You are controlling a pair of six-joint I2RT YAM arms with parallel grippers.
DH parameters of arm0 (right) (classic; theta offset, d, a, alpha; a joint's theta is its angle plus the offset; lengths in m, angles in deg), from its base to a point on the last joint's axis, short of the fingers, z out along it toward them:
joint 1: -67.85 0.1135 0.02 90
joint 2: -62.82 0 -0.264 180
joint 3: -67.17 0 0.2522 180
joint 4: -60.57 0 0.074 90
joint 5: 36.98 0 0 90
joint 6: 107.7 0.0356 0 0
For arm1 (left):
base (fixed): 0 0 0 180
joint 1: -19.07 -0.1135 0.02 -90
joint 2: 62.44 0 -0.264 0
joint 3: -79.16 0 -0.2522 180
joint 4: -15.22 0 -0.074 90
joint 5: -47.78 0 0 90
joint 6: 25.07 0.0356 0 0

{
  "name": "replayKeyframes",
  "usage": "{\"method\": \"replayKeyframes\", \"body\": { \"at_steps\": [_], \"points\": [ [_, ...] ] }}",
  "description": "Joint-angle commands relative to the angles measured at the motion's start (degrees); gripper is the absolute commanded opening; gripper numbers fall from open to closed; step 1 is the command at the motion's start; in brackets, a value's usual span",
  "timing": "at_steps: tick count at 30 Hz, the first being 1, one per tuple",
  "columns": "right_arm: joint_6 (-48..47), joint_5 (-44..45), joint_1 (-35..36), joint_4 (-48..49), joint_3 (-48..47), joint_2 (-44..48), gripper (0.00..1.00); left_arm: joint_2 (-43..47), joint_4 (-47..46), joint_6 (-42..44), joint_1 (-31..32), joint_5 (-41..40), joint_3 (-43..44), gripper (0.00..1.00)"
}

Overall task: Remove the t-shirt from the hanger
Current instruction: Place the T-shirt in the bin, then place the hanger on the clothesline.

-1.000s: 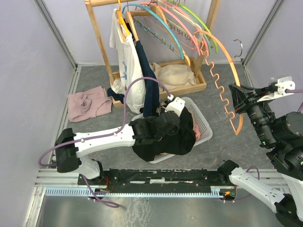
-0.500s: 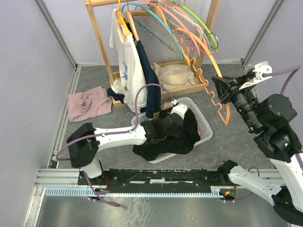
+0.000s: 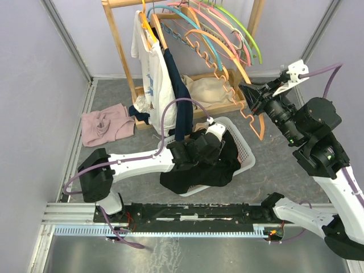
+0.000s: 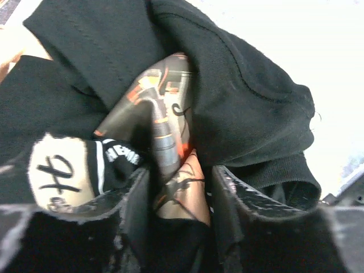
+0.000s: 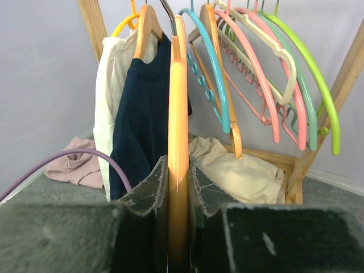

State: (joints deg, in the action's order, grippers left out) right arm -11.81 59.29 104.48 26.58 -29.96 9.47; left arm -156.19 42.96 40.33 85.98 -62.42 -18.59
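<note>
Left wrist: t-shirt (image 4: 250, 102) lies between jaws of the released left tool (image 4: 181, 177); right tool (image 5: 177, 166) grasps hanger (image 5: 177, 96)

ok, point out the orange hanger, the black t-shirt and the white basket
orange hanger (image 5: 177, 114): right wrist view, on its edge-on bar, mid-frame.
black t-shirt (image 4: 256, 96): left wrist view, on the bunched black fabric.
white basket (image 3: 244, 149): top external view, on its right mesh wall.

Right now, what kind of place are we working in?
Probably a walled-off laundry test cell: a wooden garment rack hung with coloured plastic hangers, and a white slatted laundry basket holding black clothes.
</note>
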Motion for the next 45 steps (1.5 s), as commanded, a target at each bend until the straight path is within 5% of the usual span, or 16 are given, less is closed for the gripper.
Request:
{"method": "replayKeyframes", "body": {
  "at_steps": [1,10,17,28,45],
  "points": [
    [-1.00,-2.21,-0.01,6.50,-4.86,-1.92,0.02,5.04,3.13,-0.26,0.41,1.12,3.40,0.55],
    [-1.25,-3.48,0.03,9.26,-8.05,-8.73,0.02,14.03,3.04,3.26,0.77,-0.31,6.38,0.74],
    [-1.44,-3.73,0.10,12.36,-11.48,-15.26,0.02,21.24,3.30,4.02,0.85,-3.96,5.08,0.74],
    [-1.50,-3.92,0.03,18.26,-22.67,-30.94,0.02,37.20,-0.94,3.36,0.85,-20.18,-6.43,0.73],
    [-3.17,-1.15,0.03,22.27,-43.70,-54.40,0.02,44.79,-0.93,4.06,0.83,-27.62,-11.22,0.74]
  ]
}}
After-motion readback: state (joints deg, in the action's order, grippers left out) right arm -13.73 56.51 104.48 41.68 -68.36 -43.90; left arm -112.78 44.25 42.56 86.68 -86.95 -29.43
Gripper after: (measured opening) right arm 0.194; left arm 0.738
